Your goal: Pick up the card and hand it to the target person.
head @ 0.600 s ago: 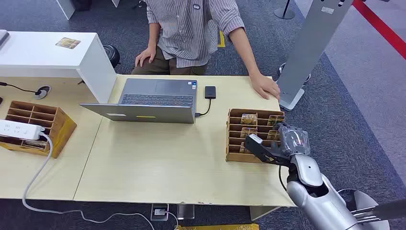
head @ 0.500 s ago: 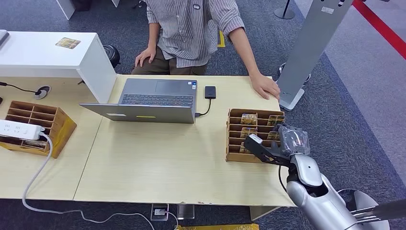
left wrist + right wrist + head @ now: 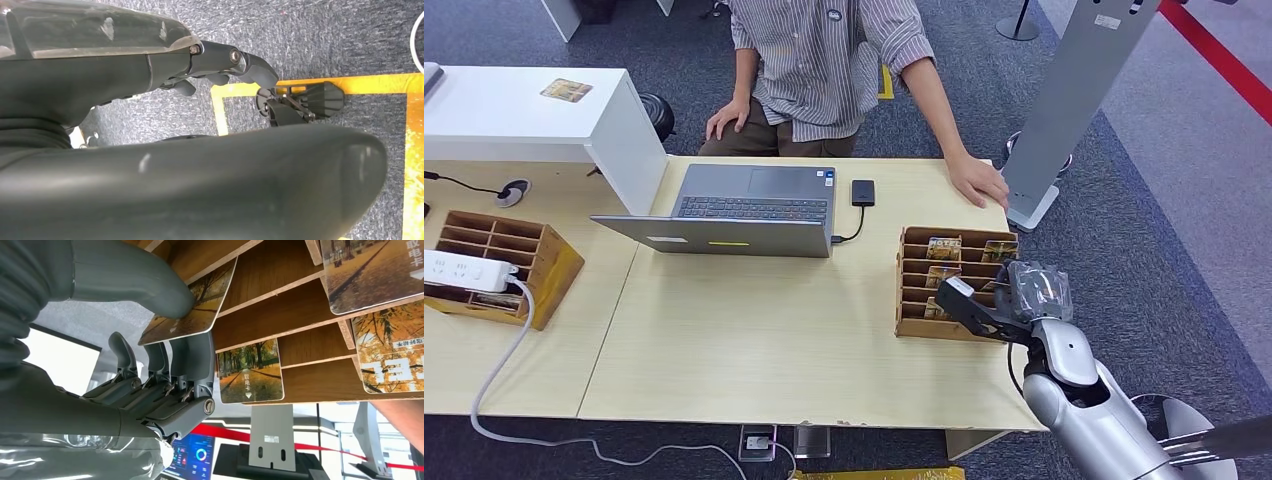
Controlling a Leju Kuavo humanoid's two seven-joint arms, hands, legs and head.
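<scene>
The right hand (image 3: 984, 312) reaches into the wooden card rack (image 3: 914, 290) at the table's (image 3: 754, 340) right edge. In the right wrist view its thumb and fingers (image 3: 192, 362) pinch a card (image 3: 192, 305) printed with autumn trees, half drawn from its slot; the card's inner end is hidden by the shelf. From the head view that card is too small to make out. The left hand (image 3: 225, 60) hangs over carpet, fingers slightly bent, holding nothing. The person's hand (image 3: 979, 183) rests at the table's far right corner
</scene>
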